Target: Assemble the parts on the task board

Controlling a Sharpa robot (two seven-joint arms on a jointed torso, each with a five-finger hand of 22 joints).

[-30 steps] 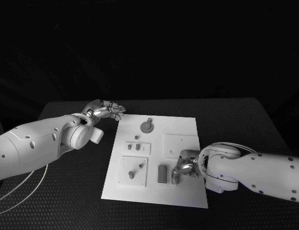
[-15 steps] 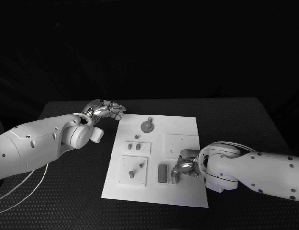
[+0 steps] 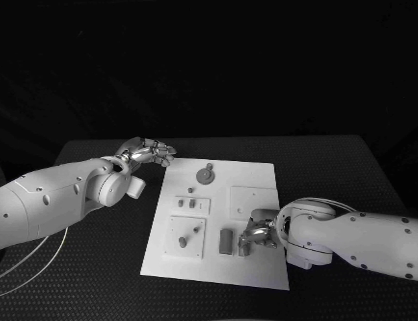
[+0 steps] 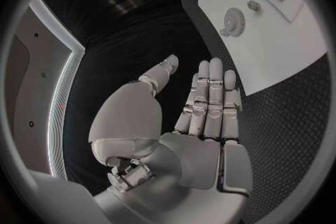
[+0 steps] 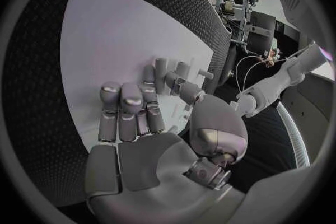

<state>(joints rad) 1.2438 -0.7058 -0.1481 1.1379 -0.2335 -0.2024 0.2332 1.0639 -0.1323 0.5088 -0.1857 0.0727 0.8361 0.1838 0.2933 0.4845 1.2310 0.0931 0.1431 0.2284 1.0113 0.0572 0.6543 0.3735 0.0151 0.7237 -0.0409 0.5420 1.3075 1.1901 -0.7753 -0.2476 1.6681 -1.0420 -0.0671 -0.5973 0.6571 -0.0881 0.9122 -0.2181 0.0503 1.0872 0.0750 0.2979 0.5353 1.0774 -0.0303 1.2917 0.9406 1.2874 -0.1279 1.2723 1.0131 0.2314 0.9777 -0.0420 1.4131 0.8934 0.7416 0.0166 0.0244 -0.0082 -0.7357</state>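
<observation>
L hand (image 3: 147,153) sits over the black table (image 3: 93,267) just off the far-left corner of the task board (image 3: 257,175), not touching it. Wrist view: fingers (image 4: 210,98) straight and laid side by side, thumb apart, palm bare, nothing held.

Task board lies mid-table, long side running away from the robot. On it, far to near: a round gear-like part (image 3: 204,176) w/ a small knob beyond it, near the far edge; below that a small raised plate w/ two little parts (image 3: 191,204); nearer still a square plate (image 3: 186,237) w/ an oval piece and a short peg on it. Towards the R, a square plate (image 3: 252,197) w/ a tiny dot in its middle. At the near end an upright grey block (image 3: 227,242) stands just beside the R hand.

R hand (image 3: 257,234) is held above the board's near-right part, next to that block. Wrist view: fingers (image 5: 129,109) curled over the white surface, thumb reaching towards a cluster of small grey parts (image 5: 175,75). Whether it actually pinches one, can't tell; contact w/ them looks likely but is not clear.
</observation>
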